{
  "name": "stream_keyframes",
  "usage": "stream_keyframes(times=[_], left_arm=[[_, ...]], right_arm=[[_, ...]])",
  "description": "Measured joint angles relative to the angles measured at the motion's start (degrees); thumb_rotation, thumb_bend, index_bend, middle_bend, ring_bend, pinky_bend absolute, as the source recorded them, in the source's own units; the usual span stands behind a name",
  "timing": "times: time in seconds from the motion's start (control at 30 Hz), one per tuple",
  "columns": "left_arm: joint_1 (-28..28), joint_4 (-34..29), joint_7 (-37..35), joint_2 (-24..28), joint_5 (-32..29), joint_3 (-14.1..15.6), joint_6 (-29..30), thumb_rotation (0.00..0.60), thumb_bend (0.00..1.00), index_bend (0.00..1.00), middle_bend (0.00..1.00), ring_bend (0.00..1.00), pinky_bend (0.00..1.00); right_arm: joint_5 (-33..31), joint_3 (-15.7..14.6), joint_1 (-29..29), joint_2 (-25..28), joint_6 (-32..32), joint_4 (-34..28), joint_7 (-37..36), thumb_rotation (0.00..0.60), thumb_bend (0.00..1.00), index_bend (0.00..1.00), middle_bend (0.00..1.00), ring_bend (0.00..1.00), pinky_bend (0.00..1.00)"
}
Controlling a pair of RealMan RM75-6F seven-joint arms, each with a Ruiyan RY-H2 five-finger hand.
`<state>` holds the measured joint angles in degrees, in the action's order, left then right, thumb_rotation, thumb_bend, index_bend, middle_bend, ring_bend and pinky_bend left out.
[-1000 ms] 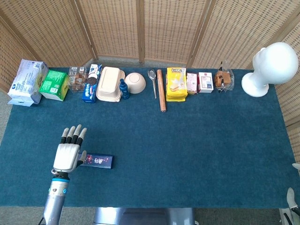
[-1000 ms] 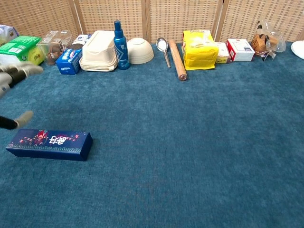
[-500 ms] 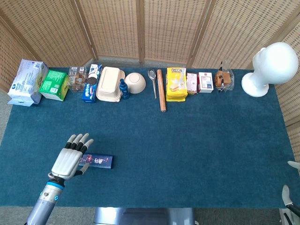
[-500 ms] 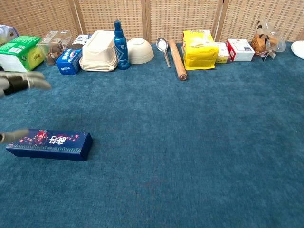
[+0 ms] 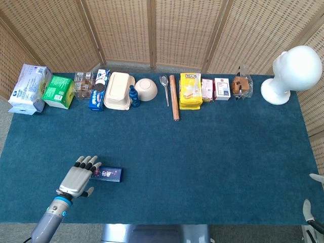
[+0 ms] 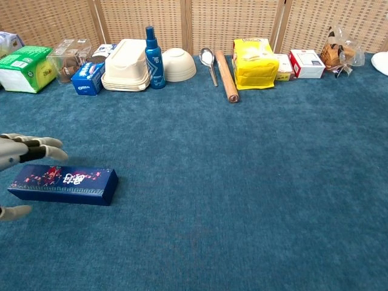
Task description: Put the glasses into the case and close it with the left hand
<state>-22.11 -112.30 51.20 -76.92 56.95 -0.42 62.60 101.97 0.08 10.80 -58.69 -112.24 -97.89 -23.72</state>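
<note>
left hand (image 5: 77,177) spread at case's (image 5: 106,174) left end, blue table (image 5: 212,152) beyond.

Closed dark-blue case (image 6: 63,184) flat on table

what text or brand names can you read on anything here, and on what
"OREO" on the blue biscuit box in the back row.
"LiPO" on the yellow bag, faint.
White lettering on the dark blue case: too blurred to read.
Print on the green box, red-and-white box and blue bottle: too small to read.
</note>
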Motion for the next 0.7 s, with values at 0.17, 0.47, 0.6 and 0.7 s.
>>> stream_keyframes(times=[0.17,0.47,0.6,0.7], left_arm=[[-2.22,0.65,2.51,-2.58,-3.17,-0.23,0.51,0.532,0.28,0.11,0.0,0.0,0.0],[-6.06,3.1,5.72,-6.96,-6.88,-1.1,3.01,0.529,0.28,0.22,0.0,0.0,0.0],[-7.5,4.34,7.11,-8.49,-7.93,-1.38,4.42,0.532,0.3,0.35,0.0,0.0,0.0],[-8.42,4.7,7.94,-8.96,-9.12,-1.47,4.77,0.532,0.31,0.43,0.0,0.0,0.0]], right_arm=[[-0.77,0.08,0.19,0.14,0.06,0.0,-0.12,0.6,0.47,0.0,0.29,0.1,0.14],[-2.23,0.29,0.76,0.39,0.01,0.16,-0.57,0.6,0.47,0.0,0.29,0.1,0.15],[-2.59,0.49,0.8,0.38,0.11,0.07,-0.41,0.6,0.47,0.0,0.29,0.1,0.15],[-2.89,0.59,0.94,0.45,0.1,-0.06,-0.29,0.6,0.47,0.01,0.29,0.1,0.15]])
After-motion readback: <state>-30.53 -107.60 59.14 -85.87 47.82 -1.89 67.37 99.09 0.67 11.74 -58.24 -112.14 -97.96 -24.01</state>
